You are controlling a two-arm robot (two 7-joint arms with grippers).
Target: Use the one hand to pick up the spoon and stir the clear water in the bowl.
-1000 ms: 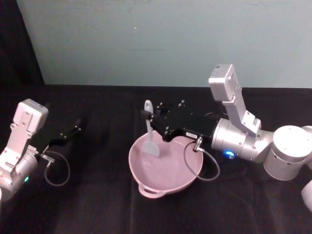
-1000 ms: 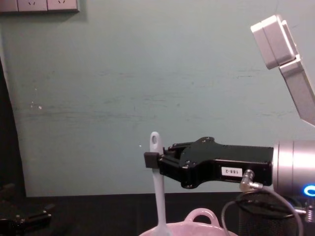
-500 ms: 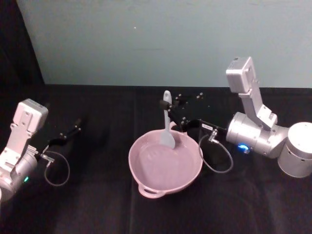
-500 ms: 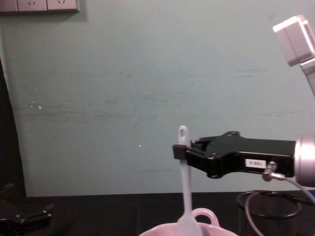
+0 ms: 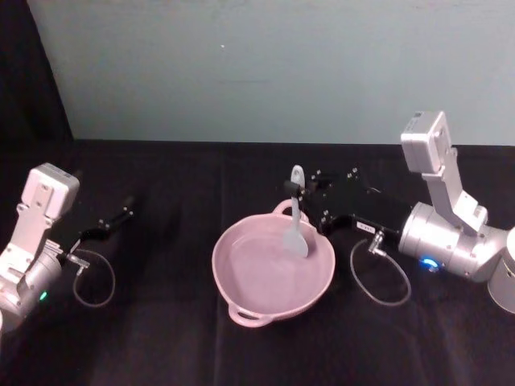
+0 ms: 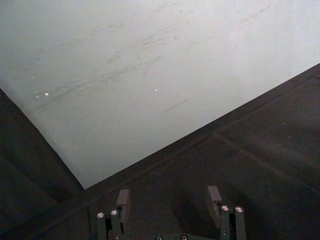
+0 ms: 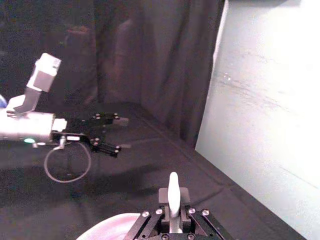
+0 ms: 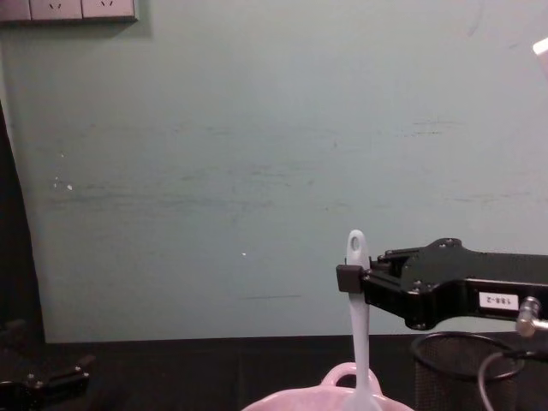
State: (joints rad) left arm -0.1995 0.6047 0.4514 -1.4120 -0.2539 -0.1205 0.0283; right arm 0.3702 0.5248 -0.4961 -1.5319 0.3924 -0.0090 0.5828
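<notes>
- spoon [image 5: 296,229] is hanging upright, blade dipping into pink bowl [image 5: 241,285] by its far rim.
- right gripper [image 5: 291,190] is clamping spoon's handle near the top.
- left gripper [image 5: 121,215] is sitting parked far left, fingers apart.

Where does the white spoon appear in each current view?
Head view: spoon right of centre, upright, blade down in the pink bowl, held by the right gripper.
Chest view: lower right of centre, upright above the bowl's rim.
Right wrist view: handle end clamped in that gripper.
Left wrist view: faces wall and table, away from it.
Shared landmark: the pink bowl.
</notes>
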